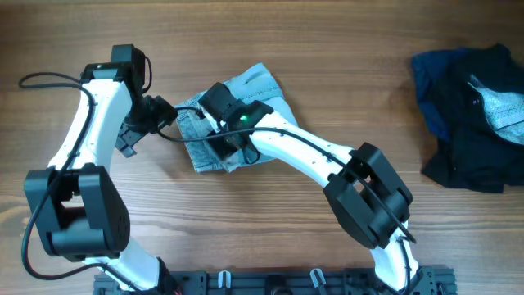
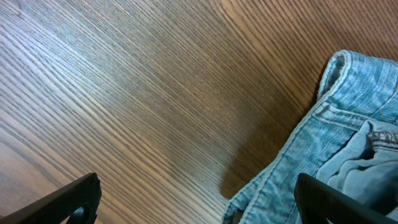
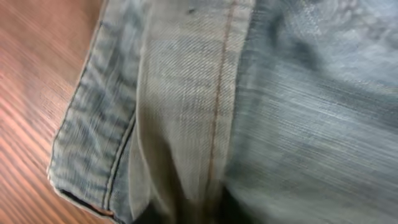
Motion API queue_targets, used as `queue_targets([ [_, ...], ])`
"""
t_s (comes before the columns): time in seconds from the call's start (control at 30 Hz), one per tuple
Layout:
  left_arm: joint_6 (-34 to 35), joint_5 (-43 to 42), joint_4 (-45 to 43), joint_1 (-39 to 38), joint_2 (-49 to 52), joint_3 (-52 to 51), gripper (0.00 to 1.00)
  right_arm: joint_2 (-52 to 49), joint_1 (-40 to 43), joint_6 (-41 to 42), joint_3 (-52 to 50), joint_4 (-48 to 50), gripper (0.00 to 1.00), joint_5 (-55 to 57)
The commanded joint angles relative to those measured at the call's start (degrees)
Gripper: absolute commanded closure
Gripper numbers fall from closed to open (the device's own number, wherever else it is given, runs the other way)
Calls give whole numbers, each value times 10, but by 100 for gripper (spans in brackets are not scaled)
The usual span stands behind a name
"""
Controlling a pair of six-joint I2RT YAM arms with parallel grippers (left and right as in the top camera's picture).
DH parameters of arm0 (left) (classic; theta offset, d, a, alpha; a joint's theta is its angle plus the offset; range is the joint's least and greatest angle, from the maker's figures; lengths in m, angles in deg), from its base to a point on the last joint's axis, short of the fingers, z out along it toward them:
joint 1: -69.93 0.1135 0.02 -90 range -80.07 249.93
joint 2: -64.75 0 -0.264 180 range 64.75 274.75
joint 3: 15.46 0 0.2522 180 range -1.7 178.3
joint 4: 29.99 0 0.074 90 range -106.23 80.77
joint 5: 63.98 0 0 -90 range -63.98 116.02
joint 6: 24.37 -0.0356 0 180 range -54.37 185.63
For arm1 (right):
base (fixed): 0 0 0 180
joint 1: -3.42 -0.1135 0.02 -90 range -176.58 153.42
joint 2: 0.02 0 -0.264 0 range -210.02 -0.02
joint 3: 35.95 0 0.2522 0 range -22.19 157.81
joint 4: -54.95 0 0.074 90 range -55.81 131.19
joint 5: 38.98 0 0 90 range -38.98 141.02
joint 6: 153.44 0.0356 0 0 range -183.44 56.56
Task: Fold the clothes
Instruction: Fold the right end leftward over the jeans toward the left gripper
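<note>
A light blue denim garment (image 1: 254, 86) lies partly folded at the table's middle. My left gripper (image 1: 169, 115) is open at its left edge. In the left wrist view (image 2: 199, 208) one finger is over bare wood and the other over the denim's hem (image 2: 354, 118), with nothing between them. My right gripper (image 1: 219, 143) is down on the garment's front part. In the blurred right wrist view the denim (image 3: 205, 93) fills most of the frame, and a fold of it is pinched between the dark fingertips (image 3: 189, 208).
A heap of dark blue and black clothes (image 1: 471, 115) with a grey piece on top lies at the far right. Bare wood (image 1: 344, 65) lies between it and the denim. The arm bases stand at the front edge (image 1: 270, 283).
</note>
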Motion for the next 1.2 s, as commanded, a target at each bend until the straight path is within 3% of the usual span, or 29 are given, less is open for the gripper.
queue_targets([
  [0.0, 8, 10, 0, 6, 2, 2, 0, -12, -1, 29, 7, 6, 96, 4],
  [0.43, 8, 10, 3, 6, 2, 2, 0, 17, -1, 89, 47, 28, 96, -81],
  [0.57, 8, 10, 2, 6, 2, 2, 0, 16, -1, 103, 46, 34, 90, -86],
  [0.6, 8, 10, 2, 6, 2, 2, 0, 15, -1, 103, 45, 35, 83, -87],
  [0.63, 8, 10, 3, 6, 2, 2, 0, 15, -1, 103, 45, 35, 51, -87],
  [0.67, 8, 10, 3, 6, 2, 2, 0, 15, -1, 103, 45, 35, 28, -87],
  [0.77, 7, 10, 3, 6, 2, 2, 0, 22, 0, 101, 46, 29, 15, -82],
  [0.93, 5, 5, 2, 5, 0, 2, 0, 99, 7, 94, 46, 21, 11, -53],
  [1.0, -23, -27, -9, 0, -12, 2, 0, 162, 37, 112, 46, 5, 3, 5],
  [1.07, -22, -36, -17, -8, -30, 2, 0, 198, 83, 117, 46, -4, 3, 10],
  [1.17, -22, -73, -33, -38, -61, 2, 0, 202, 167, 118, 46, -14, 57, -38],
])
